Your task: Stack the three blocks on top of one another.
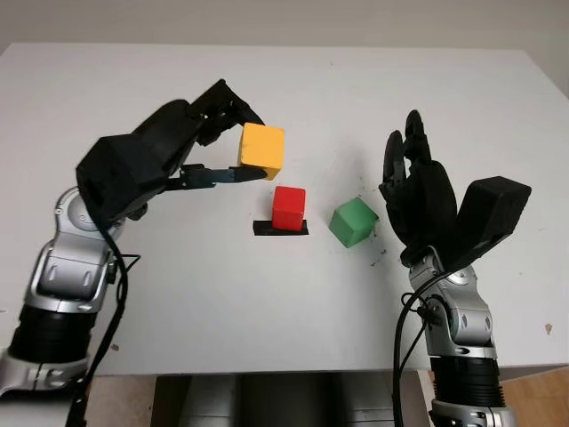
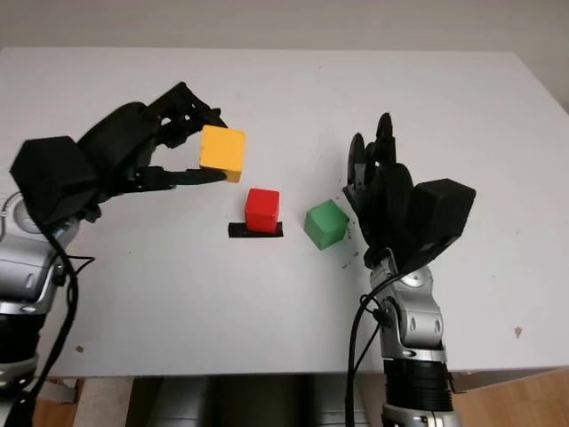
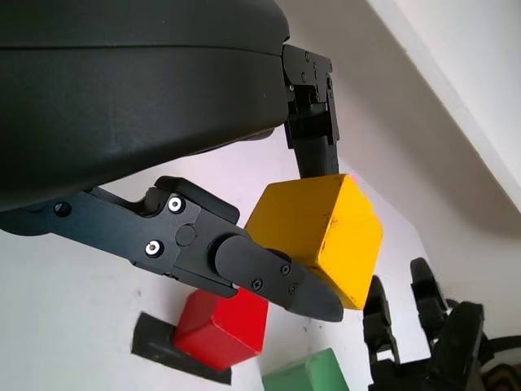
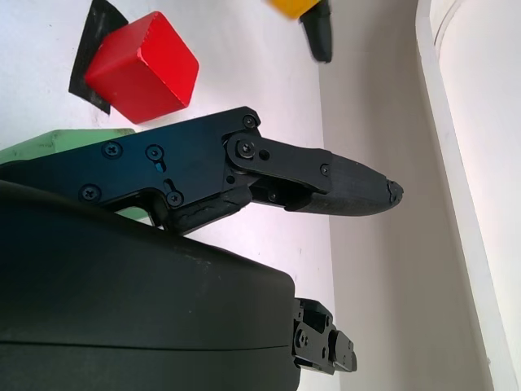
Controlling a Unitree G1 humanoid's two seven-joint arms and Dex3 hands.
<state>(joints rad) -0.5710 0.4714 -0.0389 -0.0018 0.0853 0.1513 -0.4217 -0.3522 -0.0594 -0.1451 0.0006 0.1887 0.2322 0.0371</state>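
My left hand (image 1: 233, 149) is shut on the yellow block (image 1: 261, 149) and holds it in the air, above and to the left of the red block (image 1: 288, 207). The red block sits on a black mark (image 1: 280, 229) on the white table. A green block (image 1: 353, 221) lies just right of the red one, tilted a little. My right hand (image 1: 404, 182) stands open beside the green block, on its right, holding nothing. In the left wrist view the yellow block (image 3: 321, 236) is pinched between black fingers above the red block (image 3: 224, 326).
The white table (image 1: 222, 294) stretches wide around the blocks, with its front edge near the bottom of the head views. Bare tabletop lies to the left and in front of the red block.
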